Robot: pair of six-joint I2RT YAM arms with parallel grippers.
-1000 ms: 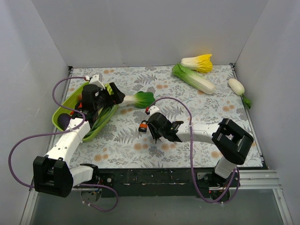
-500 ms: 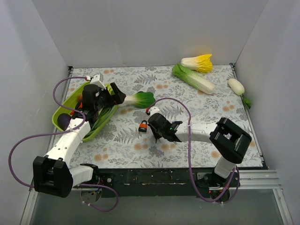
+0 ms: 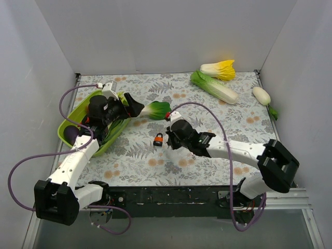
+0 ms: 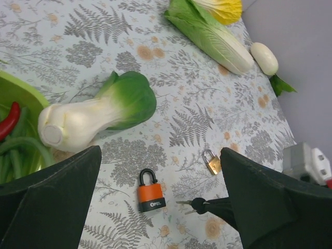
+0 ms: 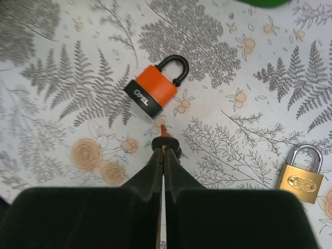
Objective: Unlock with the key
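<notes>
Right claw (image 5: 164,150): fingers pressed together, clamped on what looks like the key (image 5: 165,136). The tip pokes out at 12 o'clock, just short of the orange padlock (image 5: 154,93).

The padlock lies flat on the counter (image 3: 233,119), shackle at 1 o'clock, black base at 7 o'clock, nearest me.

Step, as I read it: key is in hand, insertion not yet done.

Next: line the blade up with the keyway in the base. I can't see the slot from here. The lock is loose and will likely slide when pushed.

Left claw (image 4: 161,150): wide apart, empty, over the green tray (image 3: 70,127), off at the lock's 10 o'clock. It should pin the body.

Brass padlock (image 5: 301,179) at my 4 o'clock is the wrong target. Bok choy (image 4: 98,111) is near but not blocking.
</notes>
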